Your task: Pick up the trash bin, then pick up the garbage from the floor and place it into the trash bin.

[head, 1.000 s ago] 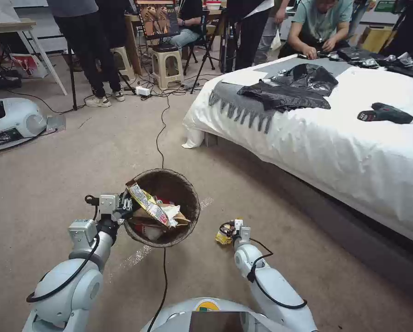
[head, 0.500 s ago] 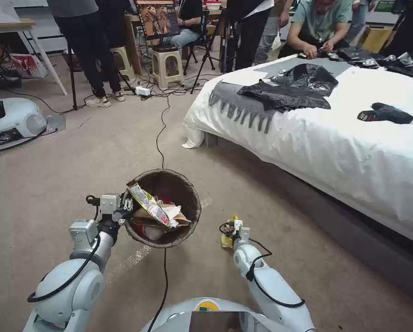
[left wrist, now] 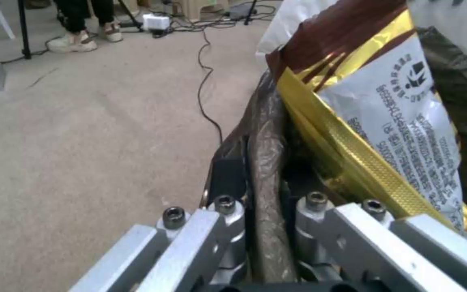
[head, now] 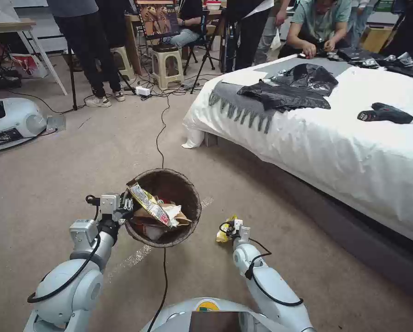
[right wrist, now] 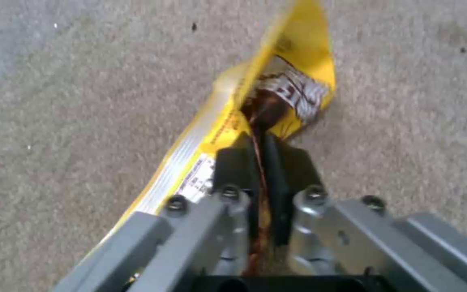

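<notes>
The trash bin (head: 188, 189), round with a dark brown liner over its rim, hangs off the floor at my left gripper (head: 127, 206), which is shut on the rim (left wrist: 266, 162). Inside lie a gold-and-white snack bag (head: 147, 208), white tissue and brown paper. The gold bag (left wrist: 395, 121) leans against the rim right by the fingers. To the bin's right, my right gripper (head: 230, 229) is shut on a yellow snack wrapper (head: 223, 234), a piece of the garbage. Seen from the right wrist, the wrapper (right wrist: 293, 85) is pinched between the pads on the carpet.
A white bed (head: 354, 147) with dark clothes and a black tool fills the right side. A black cable (head: 159, 138) runs along the carpet under the bin. Another white robot base (head: 13, 122) stands far left. Stools, stands and people crowd the back.
The right gripper has moved down slightly and closed on the yellow wrapper on the carpet. The bin and left arm have stayed put.
</notes>
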Available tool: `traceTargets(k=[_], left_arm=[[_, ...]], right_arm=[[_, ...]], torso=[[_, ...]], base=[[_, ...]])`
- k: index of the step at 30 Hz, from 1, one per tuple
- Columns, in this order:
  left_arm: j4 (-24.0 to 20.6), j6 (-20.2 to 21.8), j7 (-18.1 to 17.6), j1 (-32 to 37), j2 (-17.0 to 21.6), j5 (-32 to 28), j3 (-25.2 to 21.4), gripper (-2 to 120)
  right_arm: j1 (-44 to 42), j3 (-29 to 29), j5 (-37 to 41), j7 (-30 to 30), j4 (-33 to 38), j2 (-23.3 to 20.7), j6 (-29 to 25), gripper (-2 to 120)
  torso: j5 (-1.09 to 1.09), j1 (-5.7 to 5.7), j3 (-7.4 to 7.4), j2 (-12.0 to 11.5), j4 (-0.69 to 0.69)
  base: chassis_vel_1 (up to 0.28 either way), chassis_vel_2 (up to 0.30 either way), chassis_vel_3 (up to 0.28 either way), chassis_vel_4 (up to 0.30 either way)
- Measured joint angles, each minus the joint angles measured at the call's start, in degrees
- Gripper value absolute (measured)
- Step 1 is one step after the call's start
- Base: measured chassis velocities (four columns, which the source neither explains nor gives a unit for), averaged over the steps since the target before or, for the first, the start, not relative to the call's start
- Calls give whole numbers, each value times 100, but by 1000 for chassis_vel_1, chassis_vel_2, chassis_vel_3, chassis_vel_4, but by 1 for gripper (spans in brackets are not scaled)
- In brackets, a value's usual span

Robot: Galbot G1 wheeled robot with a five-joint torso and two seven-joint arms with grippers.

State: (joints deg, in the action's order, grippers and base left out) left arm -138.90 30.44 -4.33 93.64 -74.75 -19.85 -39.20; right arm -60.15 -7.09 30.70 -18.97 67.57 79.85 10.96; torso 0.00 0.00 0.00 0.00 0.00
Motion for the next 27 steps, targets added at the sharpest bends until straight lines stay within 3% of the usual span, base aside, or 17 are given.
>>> traceTargets(k=[11, 27], left_arm=[[-43, 0, -5, 33, 6, -5, -3, 6], [-51, 18, -21, 46, 24, -64, -50, 6]], right_arm=[[-225, -162, -550, 10, 855, -311, -158, 0], [-938, -556, 115, -212, 4491, -1780, 423, 0]], torso=[[1, 0, 0, 0, 0], [1, 0, -1, 0, 1]], base=[[0, 0, 0, 0], [0, 0, 0, 0]])
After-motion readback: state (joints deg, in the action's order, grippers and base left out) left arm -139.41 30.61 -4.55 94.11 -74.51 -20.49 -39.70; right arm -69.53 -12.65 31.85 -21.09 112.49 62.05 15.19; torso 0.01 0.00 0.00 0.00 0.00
